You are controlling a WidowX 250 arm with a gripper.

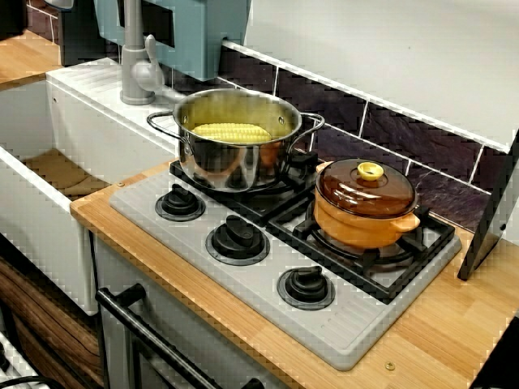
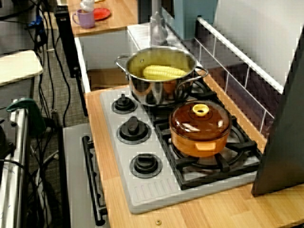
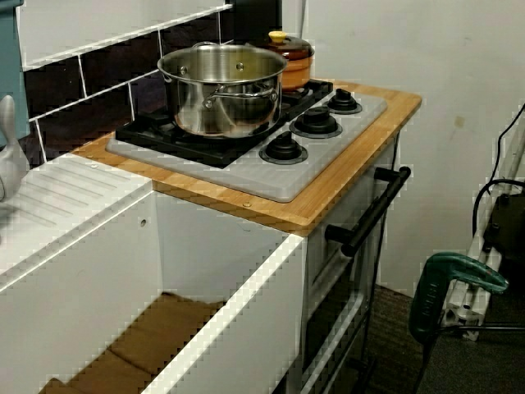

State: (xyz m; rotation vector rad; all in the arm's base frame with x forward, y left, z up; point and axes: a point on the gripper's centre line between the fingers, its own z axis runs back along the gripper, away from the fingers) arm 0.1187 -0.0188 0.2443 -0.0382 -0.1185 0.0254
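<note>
Checking all three views showed no gripper in frame; its opening and any hold could not be told. A polished steel pot with two handles sat on the black grate at the sink end of the grey ribbed hob. It held one yellow corn cob, lying flat. A glossy orange casserole with its brown lid on stood on the neighbouring burner, near but apart. The cob's position relative to the gripper could not be told.

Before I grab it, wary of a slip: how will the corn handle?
The corn lies straight as one cob, so it is probably stiff. Its round shape suggests it may roll if pushed. It sits inside the pot, whose walls would likely stop it.
</note>
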